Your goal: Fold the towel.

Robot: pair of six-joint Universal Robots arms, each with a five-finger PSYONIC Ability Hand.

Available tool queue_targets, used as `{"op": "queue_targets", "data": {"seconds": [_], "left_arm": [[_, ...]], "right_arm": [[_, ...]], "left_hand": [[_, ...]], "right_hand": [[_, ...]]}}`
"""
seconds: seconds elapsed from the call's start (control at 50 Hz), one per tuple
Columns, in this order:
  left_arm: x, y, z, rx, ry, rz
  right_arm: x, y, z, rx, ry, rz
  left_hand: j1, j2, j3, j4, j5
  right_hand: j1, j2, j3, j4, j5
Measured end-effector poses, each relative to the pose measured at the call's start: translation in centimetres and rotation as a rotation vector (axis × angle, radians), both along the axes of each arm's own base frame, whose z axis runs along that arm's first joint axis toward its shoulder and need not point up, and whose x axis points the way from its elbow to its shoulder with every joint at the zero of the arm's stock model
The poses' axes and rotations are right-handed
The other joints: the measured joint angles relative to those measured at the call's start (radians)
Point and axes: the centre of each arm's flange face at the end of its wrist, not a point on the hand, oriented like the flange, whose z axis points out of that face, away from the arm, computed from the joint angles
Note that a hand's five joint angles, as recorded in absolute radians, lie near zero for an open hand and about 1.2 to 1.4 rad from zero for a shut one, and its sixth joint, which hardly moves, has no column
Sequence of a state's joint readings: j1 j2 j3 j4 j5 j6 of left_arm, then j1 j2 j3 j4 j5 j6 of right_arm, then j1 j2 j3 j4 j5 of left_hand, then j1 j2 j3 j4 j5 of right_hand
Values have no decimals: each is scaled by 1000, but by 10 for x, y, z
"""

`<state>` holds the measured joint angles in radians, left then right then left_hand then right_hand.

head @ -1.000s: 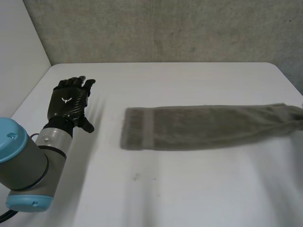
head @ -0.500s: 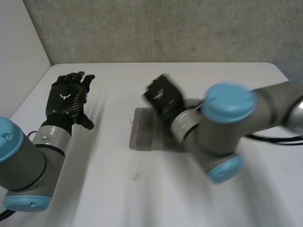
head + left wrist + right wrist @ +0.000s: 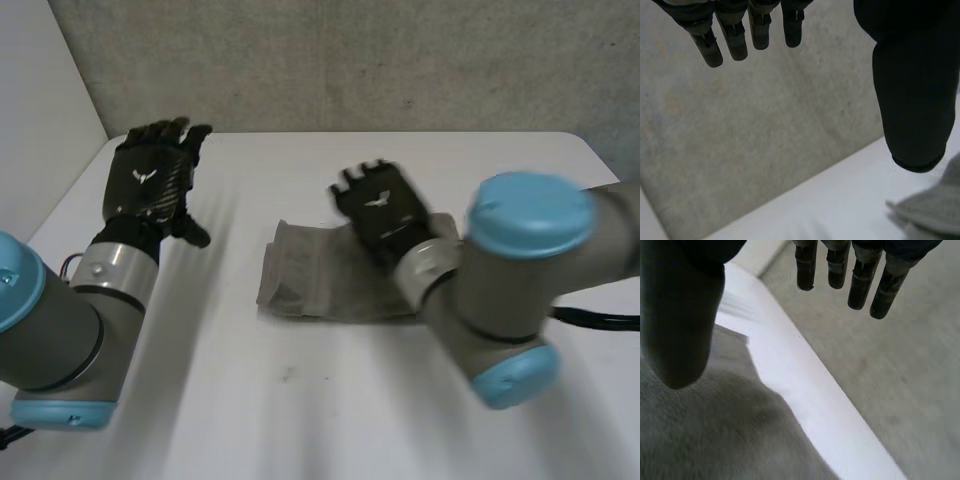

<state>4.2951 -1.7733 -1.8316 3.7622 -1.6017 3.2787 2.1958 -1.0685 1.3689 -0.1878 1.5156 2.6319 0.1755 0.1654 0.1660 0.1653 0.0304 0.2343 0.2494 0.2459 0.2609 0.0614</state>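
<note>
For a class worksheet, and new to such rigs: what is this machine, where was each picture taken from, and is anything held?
It is a robot with two arms, each ending in a black hand. The head view looks down from between the arms; the two wrist views look along each palm. A grey towel lies on the white table. The left hand hovers beside it, the right hand above it. Both are open, holding nothing.
</note>
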Motion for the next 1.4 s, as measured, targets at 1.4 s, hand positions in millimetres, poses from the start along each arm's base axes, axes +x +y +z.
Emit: {"op": "queue_targets", "data": {"seconds": [1.4], "left_arm": [[-36, -5, 46, 394, 194, -94]], "right_arm": [[1, -2, -1, 243, -109, 111]], "left_hand": [[0, 0, 0, 0, 0]], "right_hand": [[0, 3, 0, 0, 0]]}}
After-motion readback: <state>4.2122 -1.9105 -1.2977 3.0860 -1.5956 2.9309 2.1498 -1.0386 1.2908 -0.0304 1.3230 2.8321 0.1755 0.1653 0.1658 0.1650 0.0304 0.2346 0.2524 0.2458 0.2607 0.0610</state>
